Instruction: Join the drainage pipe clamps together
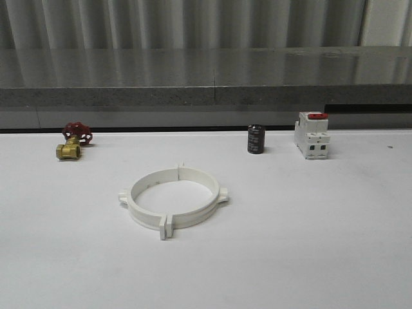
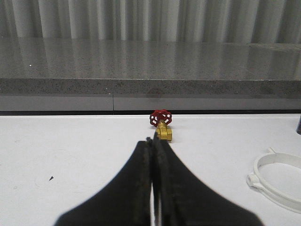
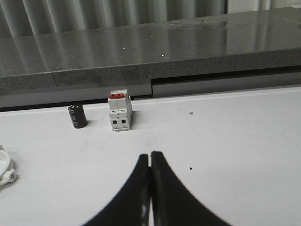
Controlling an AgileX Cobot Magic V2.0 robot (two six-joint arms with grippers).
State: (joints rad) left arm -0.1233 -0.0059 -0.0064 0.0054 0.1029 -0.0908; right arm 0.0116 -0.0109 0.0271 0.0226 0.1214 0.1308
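A white table [image 1: 322, 257] fronts a grey speckled stone ledge [image 1: 193, 77] under corrugated metal wall [image 1: 193, 22].

drainage pipe clamps [image 1: 172, 203] | 2 white half-rings joined | flat on table

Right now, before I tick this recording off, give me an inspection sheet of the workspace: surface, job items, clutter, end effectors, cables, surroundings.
Surface: white table, bare near the front edge, a few tiny dark specks.
Job's things: drainage pipe clamps, two white half-rings lying flat and meeting flange to flange as one ring; whether they are locked cannot be told.
Clutter: brass valve with red handwheel at the back left; black cylinder and white switch block with red top at the back right, all standing apart from the ring.
End effectors: left end effector shut, empty; right end effector shut, empty; both above bare table.
Cables: nothing seen.
Surroundings: grey speckled ledge behind the table, ribbed wall above it.
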